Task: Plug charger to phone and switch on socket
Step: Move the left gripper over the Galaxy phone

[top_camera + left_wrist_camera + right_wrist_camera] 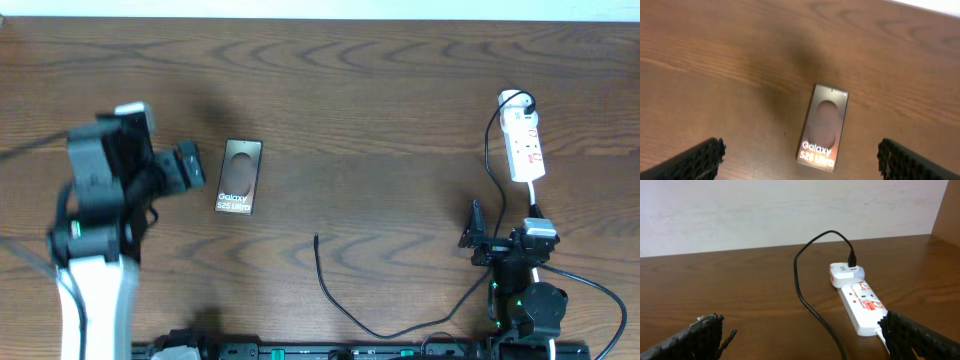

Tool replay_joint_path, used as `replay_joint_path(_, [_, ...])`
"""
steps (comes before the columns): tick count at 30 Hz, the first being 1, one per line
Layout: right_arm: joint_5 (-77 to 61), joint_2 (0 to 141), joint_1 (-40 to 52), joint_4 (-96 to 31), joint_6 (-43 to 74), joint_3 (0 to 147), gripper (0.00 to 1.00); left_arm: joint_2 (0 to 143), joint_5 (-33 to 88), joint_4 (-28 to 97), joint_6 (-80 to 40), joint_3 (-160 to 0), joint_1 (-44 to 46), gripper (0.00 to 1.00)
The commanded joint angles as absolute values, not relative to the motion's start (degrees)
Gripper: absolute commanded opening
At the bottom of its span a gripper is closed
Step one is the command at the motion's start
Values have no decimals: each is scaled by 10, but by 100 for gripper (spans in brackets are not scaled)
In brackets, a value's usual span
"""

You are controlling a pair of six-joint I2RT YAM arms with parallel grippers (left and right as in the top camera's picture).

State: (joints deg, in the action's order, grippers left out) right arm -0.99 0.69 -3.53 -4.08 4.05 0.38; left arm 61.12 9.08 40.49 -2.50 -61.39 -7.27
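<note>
The phone (238,177) lies flat on the wooden table, its "Galaxy S25 Ultra" text towards the front; it also shows in the left wrist view (823,127). My left gripper (188,166) is open, just left of the phone, with nothing between its fingers (800,165). The charger cable (345,305) runs from a white plug in the far end of the white socket strip (524,146), and its free tip (316,238) lies on the table right of the phone. My right gripper (478,235) is open and empty, in front of the socket (862,307) and beside the cable (810,305).
A white cord (532,195) leaves the socket's near end towards the right arm. A black rail (330,352) runs along the table's front edge. A pale wall (790,210) stands behind the table's far edge.
</note>
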Motion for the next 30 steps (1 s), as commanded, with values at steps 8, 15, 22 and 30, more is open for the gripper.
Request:
replay_joint_path(8, [-5, 4, -35, -43, 36, 3, 99, 849, 101, 512, 15, -754, -15, 34])
replay_joint_path(15, [-5, 4, -35, -43, 36, 3, 99, 858, 101, 496, 14, -754, -15, 98])
replay_joint_path(22, [-5, 4, -35, -43, 36, 3, 99, 863, 107, 527, 15, -754, 28, 98])
replay_joint_path(30, [-5, 4, -35, -43, 36, 3, 99, 939, 94, 521, -1, -764, 62, 98])
